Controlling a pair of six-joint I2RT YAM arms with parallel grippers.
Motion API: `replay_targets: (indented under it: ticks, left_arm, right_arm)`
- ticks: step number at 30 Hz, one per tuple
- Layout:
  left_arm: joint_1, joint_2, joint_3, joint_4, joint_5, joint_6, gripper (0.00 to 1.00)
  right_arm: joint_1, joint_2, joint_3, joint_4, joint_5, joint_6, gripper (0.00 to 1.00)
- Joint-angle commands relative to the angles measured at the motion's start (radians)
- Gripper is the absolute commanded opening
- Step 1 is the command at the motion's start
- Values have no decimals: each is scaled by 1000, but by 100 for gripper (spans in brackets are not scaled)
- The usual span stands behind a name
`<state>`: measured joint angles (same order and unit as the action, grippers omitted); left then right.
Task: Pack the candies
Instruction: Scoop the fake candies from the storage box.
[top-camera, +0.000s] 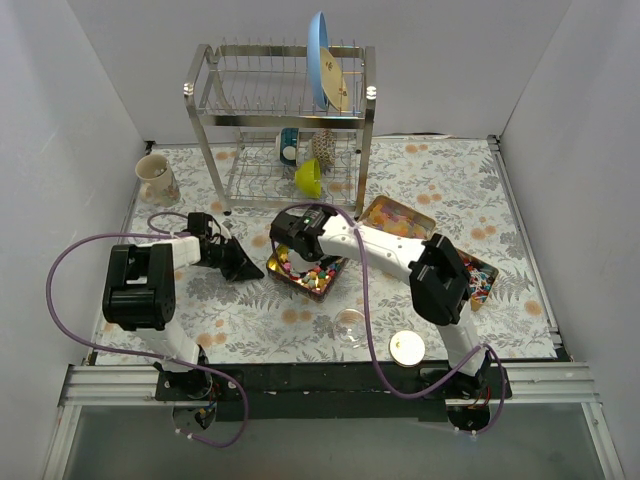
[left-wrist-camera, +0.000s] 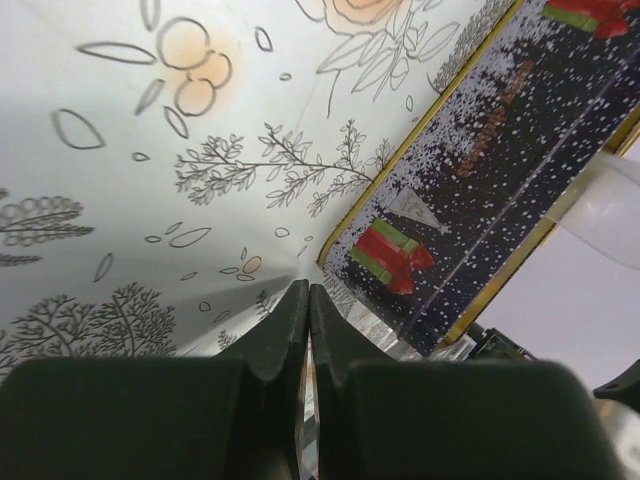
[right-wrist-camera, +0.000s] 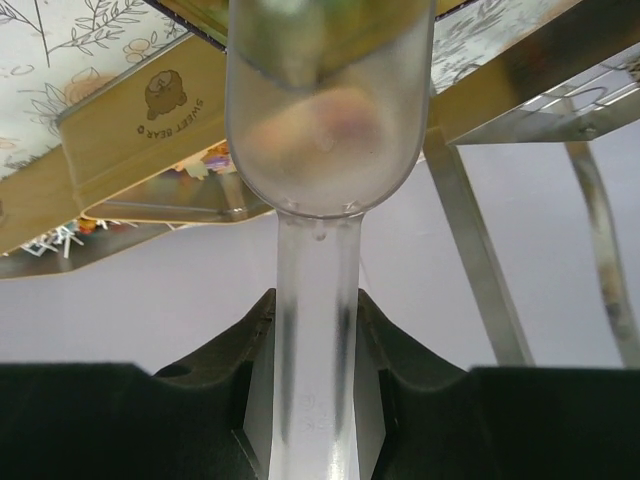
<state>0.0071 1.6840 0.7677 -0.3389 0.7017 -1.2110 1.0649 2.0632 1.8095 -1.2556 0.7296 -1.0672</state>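
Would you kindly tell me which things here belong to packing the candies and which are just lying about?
For the job: candies, tin, scoop, right pincer gripping the scoop.
Lying about: mug, rack, blue plate, bowl.

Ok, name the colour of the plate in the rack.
The plate is light blue, clearest in the top view.
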Motion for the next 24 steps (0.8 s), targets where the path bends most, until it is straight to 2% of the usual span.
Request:
replay_targets:
  ticks: [1, 10, 17, 24]
  left_arm:
    - [-25, 8, 13, 5, -36, 39, 0]
    - [-56, 66, 50, 12, -8, 47, 0]
    - [-58, 63, 56, 17, 10, 45, 0]
    - [-65, 49, 38, 34, 34, 39, 0]
  right_arm:
    - [-43, 15, -30, -51, -242, 32, 1]
    - [-40, 64, 68, -51, -337, 32, 1]
    - [-31, 118, 109, -53, -311, 52, 1]
    - [-14, 204, 191, -53, -317, 140, 1]
